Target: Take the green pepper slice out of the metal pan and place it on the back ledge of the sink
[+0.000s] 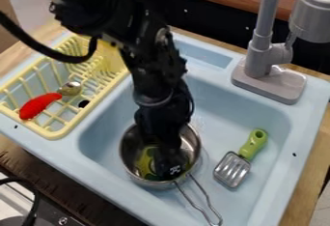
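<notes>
The black pincer [169, 170] pointed down into a silver metal pot [130, 164], near the side of its opening closest to the camera. Whether the pincer was apart, together or clamped on something could not be told, since the arm [155, 75] hid much of it. Just beside it, on its left in the view, a yellow-green thing [149, 162] lay inside the pot, partly covered by the arm; its exact shape was unclear. The pot's wire handle [207, 203] stuck out below the pincer and slanted to the right.

The pot stood in a light blue sink [103, 140] that lay all around and beneath the pincer. To the pincer's right, a spatula with a slotted metal head [232, 169] rested in the sink, its green handle [253, 144] angled up and away. Well apart from the pincer, to the upper left, a pale yellow rack [57, 134] held a spoon [40, 105] with a red handle. To the upper right rose a grey tap [260, 58]. Farther right, beyond the sink's edge, part of the wooden table [297, 201] showed.
</notes>
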`<action>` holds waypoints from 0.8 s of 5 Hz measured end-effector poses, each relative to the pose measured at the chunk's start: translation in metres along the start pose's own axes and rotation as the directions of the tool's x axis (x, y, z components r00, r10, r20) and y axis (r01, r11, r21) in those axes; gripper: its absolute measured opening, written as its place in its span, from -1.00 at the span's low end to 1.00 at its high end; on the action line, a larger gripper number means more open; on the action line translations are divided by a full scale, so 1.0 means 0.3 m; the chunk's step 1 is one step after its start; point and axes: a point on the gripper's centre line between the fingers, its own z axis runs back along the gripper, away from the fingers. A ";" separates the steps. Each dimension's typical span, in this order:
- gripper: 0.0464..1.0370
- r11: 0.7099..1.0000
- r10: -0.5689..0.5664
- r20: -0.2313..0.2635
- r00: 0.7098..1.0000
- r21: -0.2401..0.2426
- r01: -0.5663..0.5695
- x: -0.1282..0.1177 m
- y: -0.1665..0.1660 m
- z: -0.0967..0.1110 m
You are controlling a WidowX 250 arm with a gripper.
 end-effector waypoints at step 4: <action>-0.22 0.996 0.088 0.045 0.995 0.019 -0.089 -0.011 0.001 0.024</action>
